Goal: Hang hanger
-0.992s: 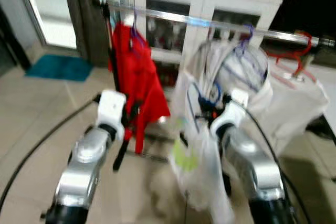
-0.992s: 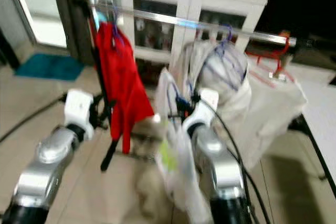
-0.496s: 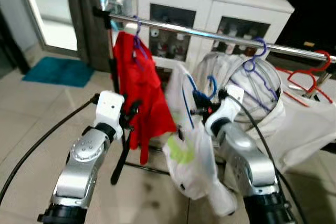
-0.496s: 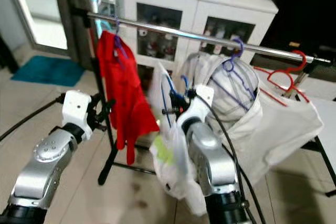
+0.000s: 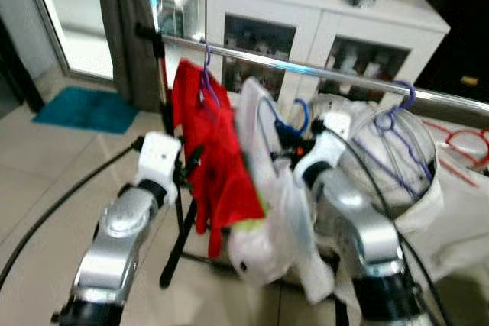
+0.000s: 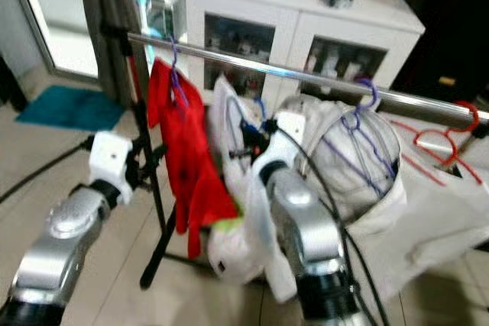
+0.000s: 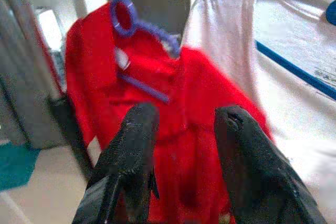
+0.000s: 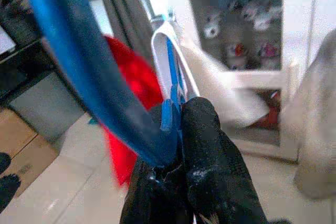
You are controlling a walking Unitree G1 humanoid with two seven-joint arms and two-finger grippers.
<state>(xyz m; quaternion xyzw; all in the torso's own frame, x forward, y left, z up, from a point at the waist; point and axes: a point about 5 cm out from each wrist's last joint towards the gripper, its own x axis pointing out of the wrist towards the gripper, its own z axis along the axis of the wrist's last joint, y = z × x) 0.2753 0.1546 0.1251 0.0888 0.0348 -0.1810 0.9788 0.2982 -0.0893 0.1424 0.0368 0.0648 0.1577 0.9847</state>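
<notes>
The right gripper (image 6: 256, 137) is raised in front of the metal clothes rail (image 6: 252, 65), its two black fingers (image 8: 202, 150) pressed together on the blue hanger (image 8: 92, 72). The hanger's hook (image 5: 300, 114) curves up from the pinch and sits just below the rail, not over it as far as the blurred head views allow. A white T-shirt hangs from this hanger, draping down in front of the right arm (image 6: 294, 223), which is bent at the elbow with the forearm angled up toward the rail.

To the robot's left of the held garment, a red shirt (image 5: 210, 150) hangs on a purple hanger (image 7: 139, 27) hooked over the rail; the white T-shirt touches or overlaps its edge. To the robot's right, a bulky white garment (image 6: 359, 158) hangs from a second purple hanger (image 6: 365, 104) on the same rail, and a red hanger (image 6: 451, 131) lies farther along that side.

The left gripper (image 7: 181, 135) is held at chest height just before the red shirt, its fingers (image 7: 134, 150) spread apart with nothing between them. The left arm (image 5: 122, 227) is bent, its forearm pointing forward toward the rail's upright post (image 6: 149, 166).

Behind the rail stands a white glass-fronted cabinet (image 5: 321, 28); a teal mat (image 5: 84, 108) lies on the tiled floor (image 5: 46, 181) near a dark curtain (image 5: 126, 28).
</notes>
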